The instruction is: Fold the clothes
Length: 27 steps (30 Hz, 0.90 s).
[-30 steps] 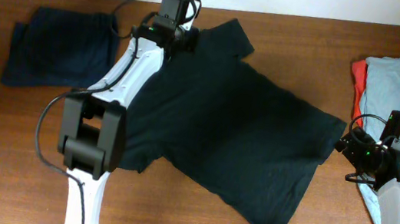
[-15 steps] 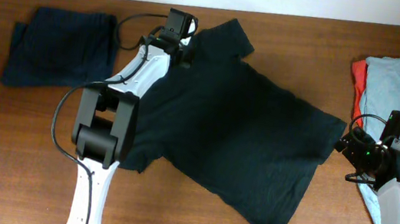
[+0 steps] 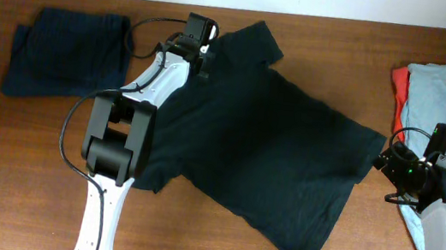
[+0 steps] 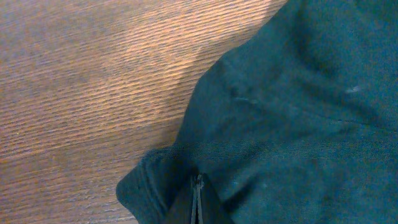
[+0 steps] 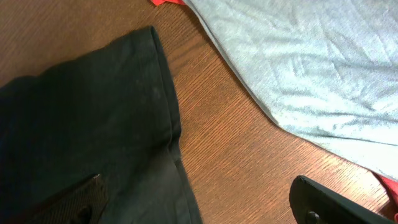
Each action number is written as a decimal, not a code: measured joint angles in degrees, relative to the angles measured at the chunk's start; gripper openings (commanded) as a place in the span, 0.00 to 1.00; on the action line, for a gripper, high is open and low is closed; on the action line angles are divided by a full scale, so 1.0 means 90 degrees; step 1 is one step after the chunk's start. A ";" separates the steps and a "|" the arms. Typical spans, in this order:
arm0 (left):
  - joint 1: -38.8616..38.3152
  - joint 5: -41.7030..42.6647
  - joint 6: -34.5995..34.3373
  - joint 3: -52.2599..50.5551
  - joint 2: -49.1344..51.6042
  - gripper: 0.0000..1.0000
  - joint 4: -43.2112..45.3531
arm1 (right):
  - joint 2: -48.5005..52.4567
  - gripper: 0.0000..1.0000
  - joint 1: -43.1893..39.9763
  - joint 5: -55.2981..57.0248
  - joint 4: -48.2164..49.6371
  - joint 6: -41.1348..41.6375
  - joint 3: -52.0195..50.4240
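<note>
Grained wooden table [image 3: 304, 32] — soft black T-shirt [image 3: 263, 148], crumpled edge clenched in left gripper [image 4: 198, 199] — right gripper [image 5: 196, 202] agape

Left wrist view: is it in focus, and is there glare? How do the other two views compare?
Left wrist view: no glare patch lies on the table, grain sharp; the shut jaws at the bottom edge are blurred. Overhead view: the black T-shirt is so dark that its folds hardly show. Right wrist view: creases of the grey-blue garment are clear; the jaws are soft.
</note>
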 measured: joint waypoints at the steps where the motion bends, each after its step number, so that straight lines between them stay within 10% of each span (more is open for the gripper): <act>1: 0.0010 0.0000 0.0000 0.0000 0.0022 0.01 0.0005 | 0.0000 0.99 0.0000 0.0000 0.0000 -0.0002 0.0000; 27: 0.0726 -0.0070 -0.0012 0.0121 0.0090 0.00 -0.0253 | 0.0000 0.99 0.0000 0.0000 0.0000 0.0000 0.0002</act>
